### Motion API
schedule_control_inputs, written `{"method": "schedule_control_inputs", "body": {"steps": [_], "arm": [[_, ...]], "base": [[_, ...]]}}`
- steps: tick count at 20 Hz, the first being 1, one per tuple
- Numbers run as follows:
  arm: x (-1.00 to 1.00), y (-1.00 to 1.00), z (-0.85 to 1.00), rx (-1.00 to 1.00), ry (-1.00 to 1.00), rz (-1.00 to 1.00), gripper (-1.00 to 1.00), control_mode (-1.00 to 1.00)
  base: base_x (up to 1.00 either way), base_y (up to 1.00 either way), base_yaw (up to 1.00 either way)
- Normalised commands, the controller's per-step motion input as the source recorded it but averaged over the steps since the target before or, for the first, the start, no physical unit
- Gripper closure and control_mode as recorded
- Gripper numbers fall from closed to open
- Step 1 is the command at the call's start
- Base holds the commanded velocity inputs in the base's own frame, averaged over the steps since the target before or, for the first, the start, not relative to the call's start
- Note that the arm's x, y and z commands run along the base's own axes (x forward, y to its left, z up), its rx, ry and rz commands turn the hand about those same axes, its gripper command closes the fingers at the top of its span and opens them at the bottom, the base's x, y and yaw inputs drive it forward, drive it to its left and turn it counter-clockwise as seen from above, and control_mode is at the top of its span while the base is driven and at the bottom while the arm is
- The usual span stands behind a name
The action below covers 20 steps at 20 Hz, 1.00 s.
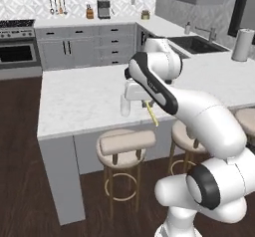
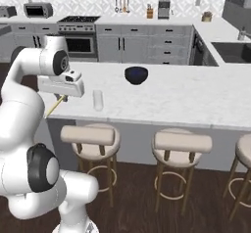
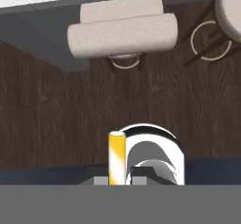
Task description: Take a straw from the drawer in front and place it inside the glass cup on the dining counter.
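Note:
My gripper is shut on the straw, a thin pale yellow stick that hangs tilted downward from the fingers. In the hand view the straw rises between the fingertips, above dark wood floor. The glass cup stands upright near the stool-side edge of the dining counter. The hand hovers on my side of that edge, well short of the cup and apart from it. The drawer is out of view.
Round cushioned stools stand under the overhang, ahead of the hand. A dark blue bowl sits further back on the counter. A paper towel roll and a sink are at the far right.

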Motion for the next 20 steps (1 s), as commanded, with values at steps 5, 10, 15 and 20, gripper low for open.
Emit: {"method": "schedule_control_inputs", "body": {"steps": [5, 10, 15, 20], "arm": [[0.00, 0.00, 0.00, 0.00, 0.00, 0.00, 1.00, 1.00], [0.00, 0.00, 0.00, 0.00, 0.00, 0.00, 1.00, 1.00], [0.16, -0.04, 0.02, 0.00, 0.00, 0.01, 1.00, -1.00], [0.17, -0.46, 0.20, 0.00, -0.25, 0.14, 1.00, -1.00]], "base": [[0.77, -0.31, 0.26], [0.98, -0.28, 0.11], [0.80, -0.22, 0.05], [0.00, 0.00, 0.00]]}}
